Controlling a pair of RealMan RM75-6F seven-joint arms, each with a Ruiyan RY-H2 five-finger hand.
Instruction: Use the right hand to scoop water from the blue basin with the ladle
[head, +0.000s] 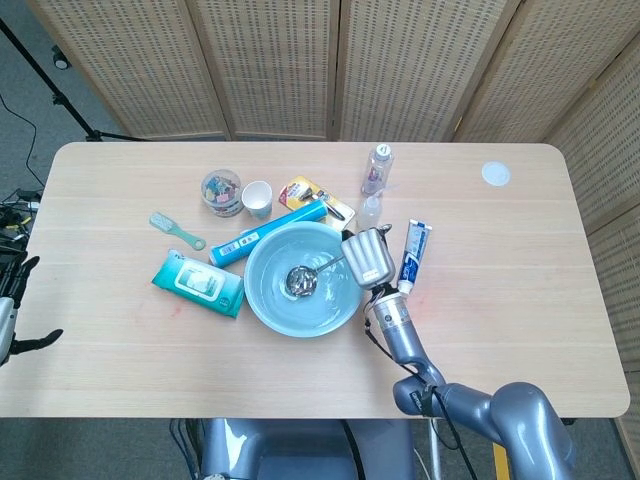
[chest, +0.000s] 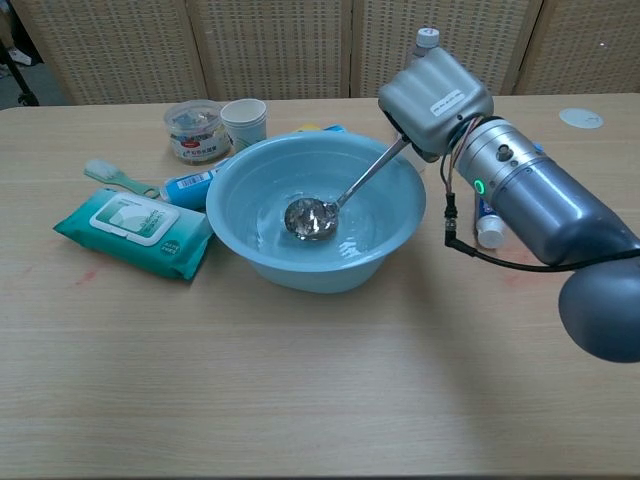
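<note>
From the head view, the right hand (head: 367, 257) grips the ladle (head: 301, 280) at the blue basin's (head: 262, 300) right rim, bowl down in the water; bare tabletop (head: 520, 300) lies right. The left hand (head: 12, 310) shows only here, at the left edge, fingers apart and empty. The chest view shows the ladle's bowl (chest: 310, 218) dipped low, with the toothpaste tube (chest: 487, 228) just beyond the forearm.

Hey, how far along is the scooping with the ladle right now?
Done: the right hand grips the ladle by its handle. In hand: the ladle's bowl sits low in the blue basin, at the water, handle sloping up to the hand. Left: lifting a filled ladle out. The left hand idles at the table edge.
</note>
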